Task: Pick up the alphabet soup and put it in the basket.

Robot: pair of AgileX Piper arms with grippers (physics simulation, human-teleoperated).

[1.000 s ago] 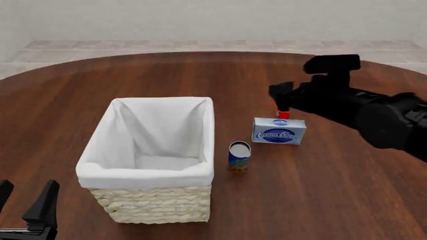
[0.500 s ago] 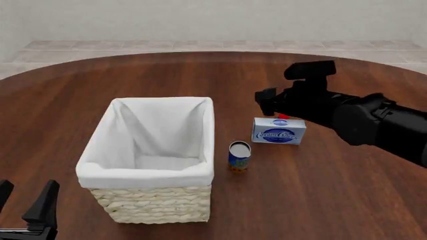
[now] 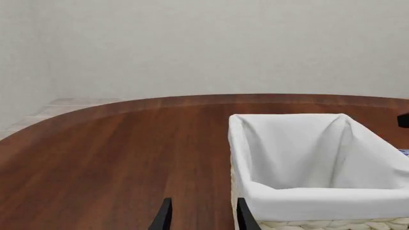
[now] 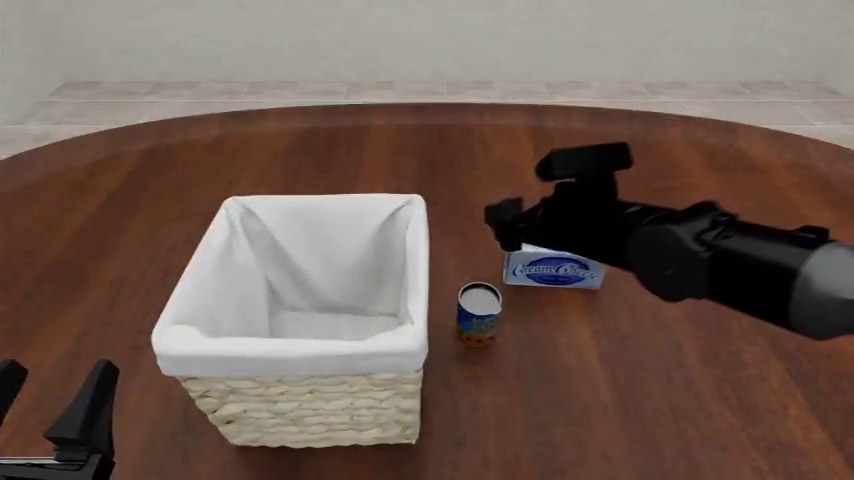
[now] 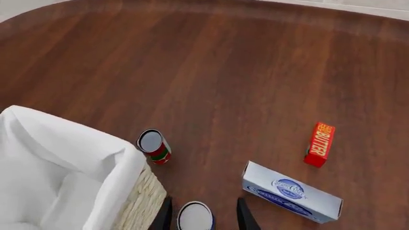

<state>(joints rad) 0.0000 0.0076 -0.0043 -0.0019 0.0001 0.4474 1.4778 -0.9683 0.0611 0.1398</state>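
Note:
The alphabet soup is a small blue can with a pale flat top, upright on the table just right of the basket. The basket is pale wicker lined with white cloth. My right gripper hovers above and just beyond the can, clear of it. In the right wrist view its open fingers frame the can top from above, beside the basket. My left gripper rests open at the near left. Nothing is held in the left gripper, which stands by the basket's corner.
A blue-and-white cream cheese box lies right of the can, partly under the right arm. The right wrist view also shows this box, a red butter box beyond it, and a red-and-green can at the basket's far corner.
The right arm has swung left and toward the can, now covering the small red box in the front view. The can, basket and left gripper have not moved.

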